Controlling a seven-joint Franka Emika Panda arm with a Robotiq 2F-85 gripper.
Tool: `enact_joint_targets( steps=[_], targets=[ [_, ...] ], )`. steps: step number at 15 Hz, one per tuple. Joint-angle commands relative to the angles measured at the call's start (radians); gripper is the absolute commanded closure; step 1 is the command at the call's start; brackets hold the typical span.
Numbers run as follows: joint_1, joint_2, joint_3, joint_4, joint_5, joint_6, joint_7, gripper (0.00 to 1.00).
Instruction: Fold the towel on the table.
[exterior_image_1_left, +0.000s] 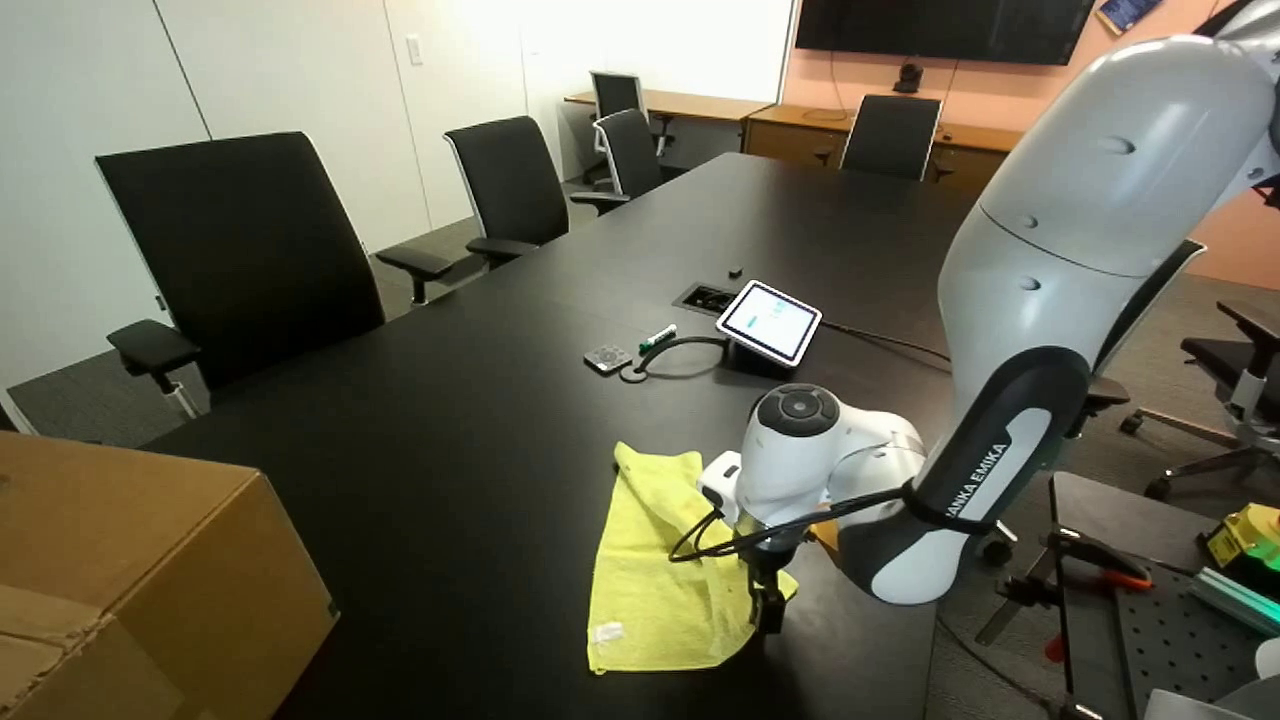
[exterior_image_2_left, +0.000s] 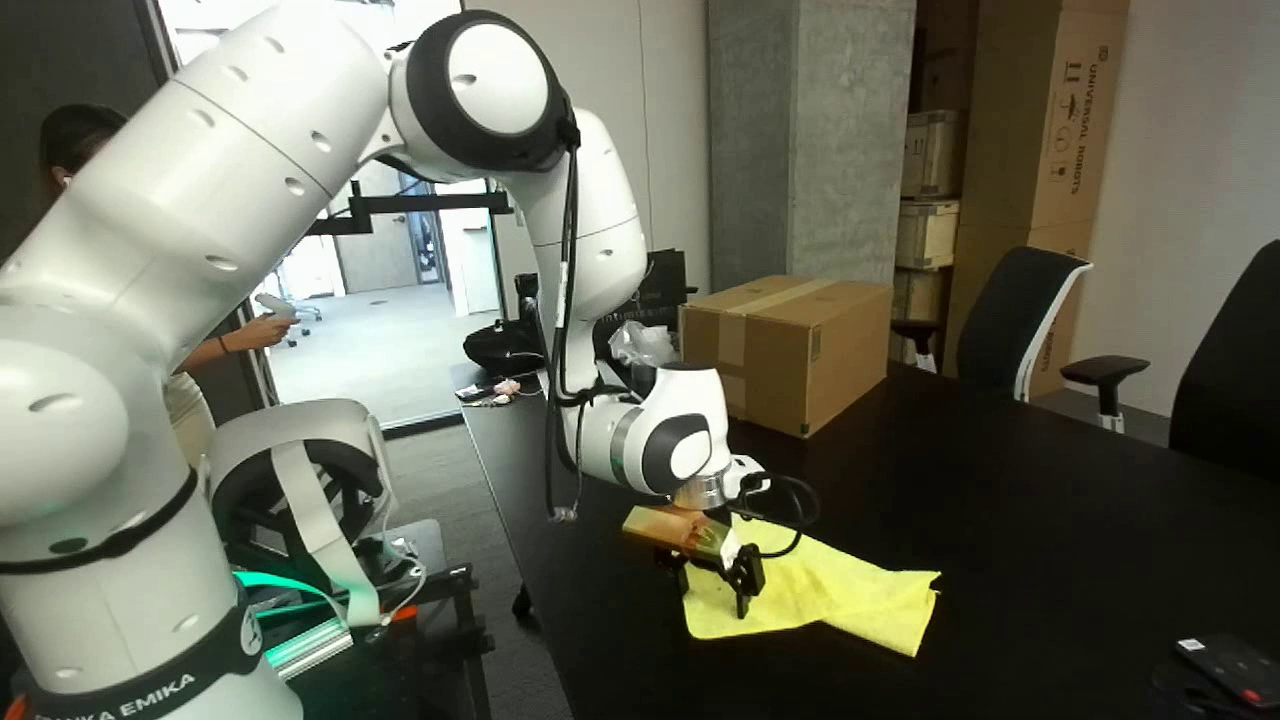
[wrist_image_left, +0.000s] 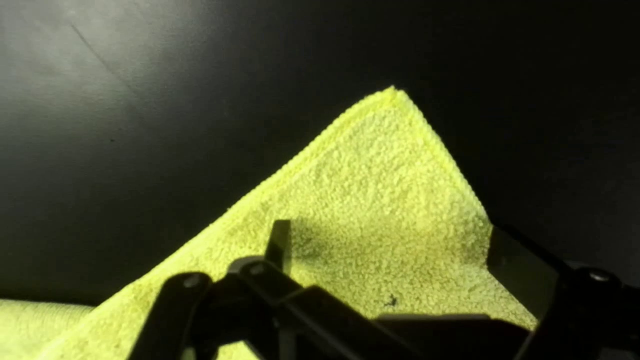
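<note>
The lime-yellow towel (exterior_image_1_left: 655, 590) lies on the black table (exterior_image_1_left: 450, 480), spread unevenly with folds, in both exterior views (exterior_image_2_left: 835, 590). In the wrist view, one towel corner (wrist_image_left: 380, 170) points away past the fingertips. My gripper (wrist_image_left: 389, 225) is open, its fingers wide apart, with towel cloth lying between them. One finger is over the cloth and the other is by the towel's edge. In an exterior view the gripper (exterior_image_1_left: 766, 612) is low at the towel's near right edge. I cannot tell whether the fingertips press on the cloth. The arm hides part of the towel.
A brown cardboard box (exterior_image_1_left: 190, 590) stands on the table, also in an exterior view (exterior_image_2_left: 795, 345). A tablet on a stand (exterior_image_1_left: 770, 322), a green marker (exterior_image_1_left: 658, 338) and a cable lie farther along. A remote (exterior_image_2_left: 1232, 668) is near the table's edge. Office chairs (exterior_image_1_left: 240, 250) ring the table.
</note>
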Motion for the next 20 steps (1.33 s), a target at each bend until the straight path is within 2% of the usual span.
enact_joint_targets(
  steps=[1,2,3,7,11,12,15,17,20],
  targets=[
    [-0.011,0.025,0.003,0.03,0.004,-0.009,0.019,0.0],
    [-0.009,0.027,0.001,0.03,0.003,-0.007,0.022,0.25],
    [-0.005,0.019,-0.001,0.026,0.003,-0.013,0.026,0.26],
    [0.033,-0.024,-0.028,0.003,-0.011,-0.02,0.048,0.57],
    [0.154,-0.055,-0.118,-0.001,-0.052,-0.063,0.105,0.89],
    [0.189,-0.058,-0.145,0.0,-0.07,-0.075,0.126,0.94],
    [0.286,-0.071,-0.204,0.01,-0.14,-0.148,0.184,1.0],
    [0.375,-0.06,-0.27,0.028,-0.229,-0.178,0.257,0.96],
    [0.494,-0.037,-0.358,0.055,-0.373,-0.219,0.362,0.98]
  ],
)
